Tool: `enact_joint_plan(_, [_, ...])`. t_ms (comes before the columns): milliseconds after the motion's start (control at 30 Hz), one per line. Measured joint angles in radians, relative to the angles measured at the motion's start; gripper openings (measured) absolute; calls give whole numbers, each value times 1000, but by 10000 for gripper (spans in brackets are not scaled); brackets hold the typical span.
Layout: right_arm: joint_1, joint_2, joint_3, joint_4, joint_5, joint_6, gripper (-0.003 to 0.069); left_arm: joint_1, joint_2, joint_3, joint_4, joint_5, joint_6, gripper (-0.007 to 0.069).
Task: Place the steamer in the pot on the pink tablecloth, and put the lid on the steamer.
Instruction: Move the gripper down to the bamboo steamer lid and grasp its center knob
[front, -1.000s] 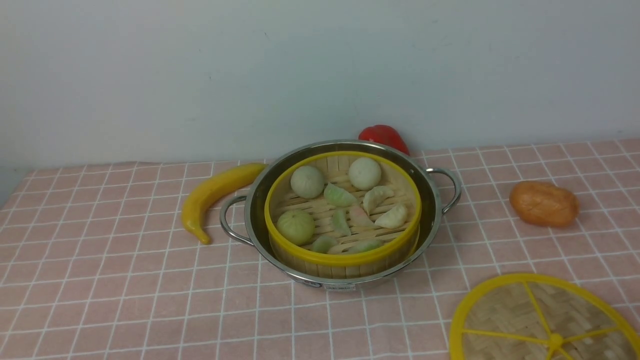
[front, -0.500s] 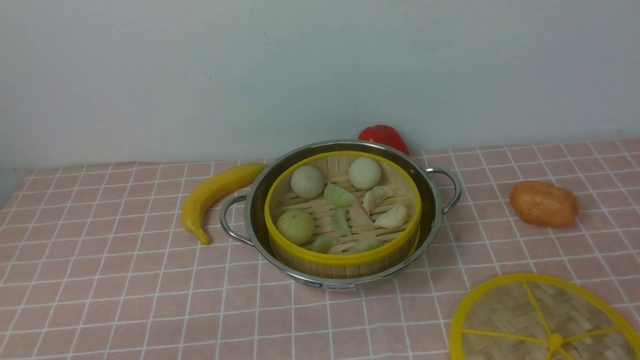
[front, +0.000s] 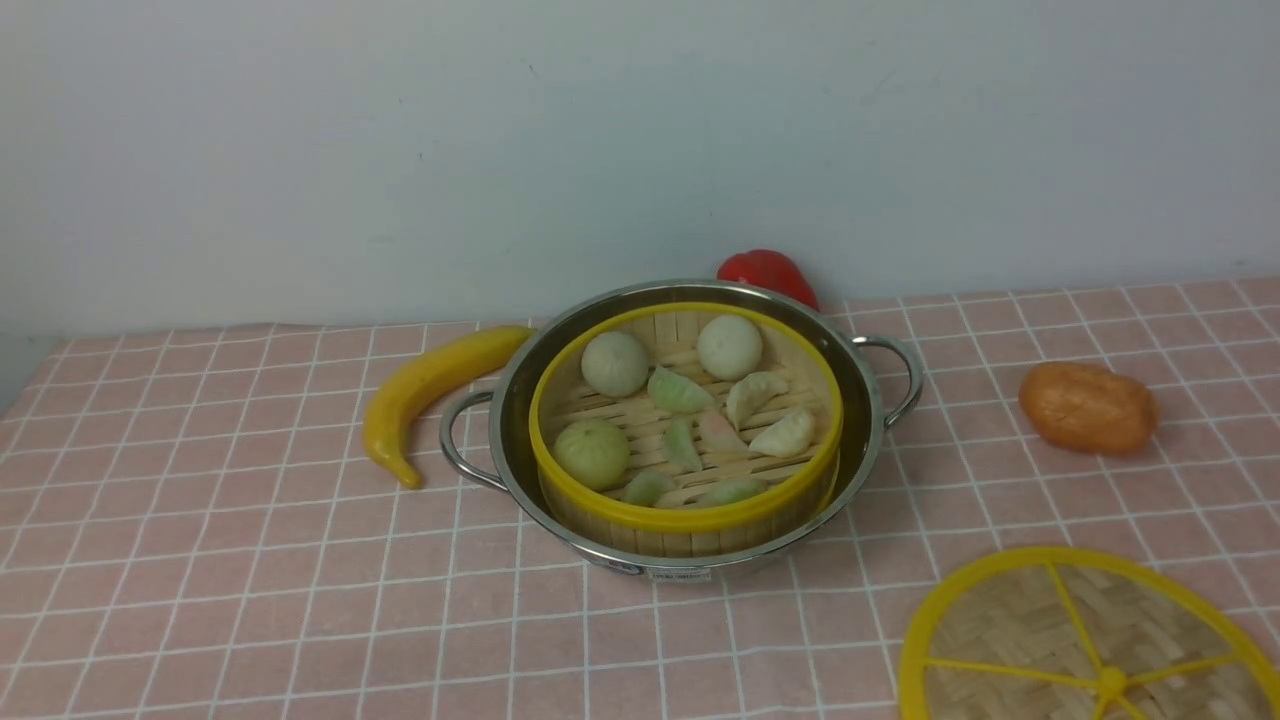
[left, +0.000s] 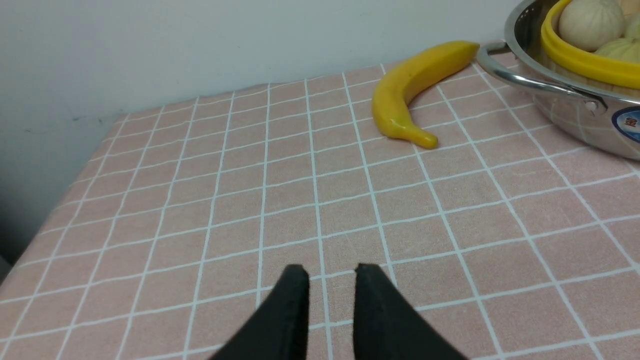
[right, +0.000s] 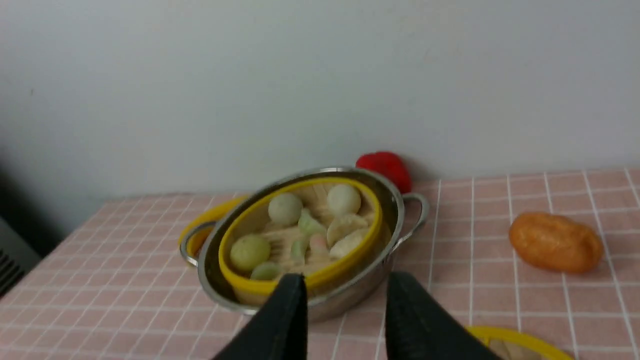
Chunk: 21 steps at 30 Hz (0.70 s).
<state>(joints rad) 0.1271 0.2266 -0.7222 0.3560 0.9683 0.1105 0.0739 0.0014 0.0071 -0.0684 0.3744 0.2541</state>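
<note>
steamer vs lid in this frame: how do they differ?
1. The steamer sits inside the pot; the lid lies flat on the pink tablecloth, apart from the pot, on the robot's right.
2. The steamer is a walled basket with a slatted floor; the lid is a flat woven disc with yellow spokes.
3. The steamer holds toy buns; the lid carries nothing.
Both are round bamboo with yellow rims.
</note>
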Motion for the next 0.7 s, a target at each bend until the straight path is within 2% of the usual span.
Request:
enact_joint_plan(133, [0, 34, -32, -26, 135, -78, 242, 0, 0, 0, 0, 0, 0, 143])
enact_joint_plan(267, [0, 202, -68, -63, 251, -143, 242, 0, 0, 0, 0, 0, 0, 149])
enact_joint_plan(400, [0, 425, -71, -30, 254, -199, 242, 0, 0, 0, 0, 0, 0, 158])
enact_joint_plan(500, [0, 641, -75, 27, 154, -280, 250, 0, 0, 0, 0, 0, 0, 159])
enact_joint_plan(700, [0, 953, -146, 30, 109, -325, 271, 0, 0, 0, 0, 0, 0, 170])
